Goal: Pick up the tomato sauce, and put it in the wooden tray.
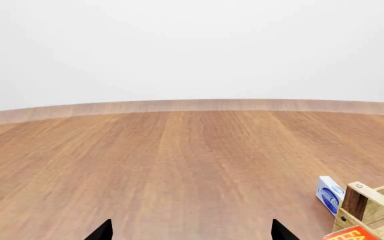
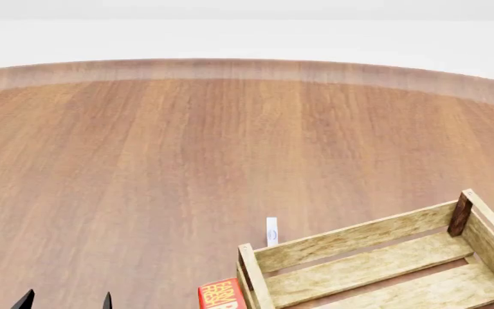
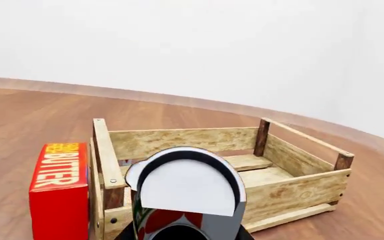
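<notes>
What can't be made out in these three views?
- Right fingers: not visible in the right wrist view; the tomato sauce can fills the foreground, so the grip can't be confirmed.
- Can label: cut off by the bottom edge.
- Left gripper: only two dark fingertips at the frame edge in the left wrist and head views.
- Small blue-and-white item beyond the wooden tray: too small to read.
- Red butter box: cropped in the head view.

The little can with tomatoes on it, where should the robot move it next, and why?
Probably carry it forward, over the near wall of the pale slatted wooden tray, then lower it. In the right wrist view the small red-and-green labelled tomato sauce can fills the foreground right at the right end effector, seemingly held, on the near side of the wall. The red butter box stands beside the tray.
</notes>
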### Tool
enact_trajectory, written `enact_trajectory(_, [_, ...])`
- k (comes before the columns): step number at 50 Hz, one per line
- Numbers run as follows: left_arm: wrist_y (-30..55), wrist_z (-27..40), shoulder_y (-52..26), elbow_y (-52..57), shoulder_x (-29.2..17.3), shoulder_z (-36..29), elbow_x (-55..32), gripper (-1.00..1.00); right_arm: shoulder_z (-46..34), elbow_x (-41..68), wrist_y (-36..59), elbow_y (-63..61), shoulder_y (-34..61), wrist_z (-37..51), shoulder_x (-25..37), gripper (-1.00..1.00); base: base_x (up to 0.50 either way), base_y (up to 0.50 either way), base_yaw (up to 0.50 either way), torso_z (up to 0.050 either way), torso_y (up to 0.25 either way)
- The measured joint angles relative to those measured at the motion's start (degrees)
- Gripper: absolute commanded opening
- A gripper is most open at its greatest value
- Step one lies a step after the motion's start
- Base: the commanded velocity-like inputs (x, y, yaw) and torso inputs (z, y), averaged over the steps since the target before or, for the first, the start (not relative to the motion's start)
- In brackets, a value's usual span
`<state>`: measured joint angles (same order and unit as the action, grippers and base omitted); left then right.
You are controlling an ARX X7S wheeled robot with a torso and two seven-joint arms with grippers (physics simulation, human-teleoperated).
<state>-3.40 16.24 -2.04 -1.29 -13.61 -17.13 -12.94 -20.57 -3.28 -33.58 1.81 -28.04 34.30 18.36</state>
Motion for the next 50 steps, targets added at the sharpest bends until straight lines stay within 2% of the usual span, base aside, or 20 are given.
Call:
enact_trajectory(25, [-0.2,0.5,-0.1,-0.1,-0.4,-0.6,-0.4,1.00,2.4,-0.1,6.0,-8.8,1.9,1.5,0.6,-1.00,0.00,0.00,0.00,0.000,0.000])
enact_trajectory(50, [-0.3,1.0,-0.3,-0.1,-0.8,-1.1,-0.8,1.00,4.8,4.0,19.4,-11.0,12.1,1.3,-0.8,-1.00,0.00,0.00,0.00,0.000,0.000])
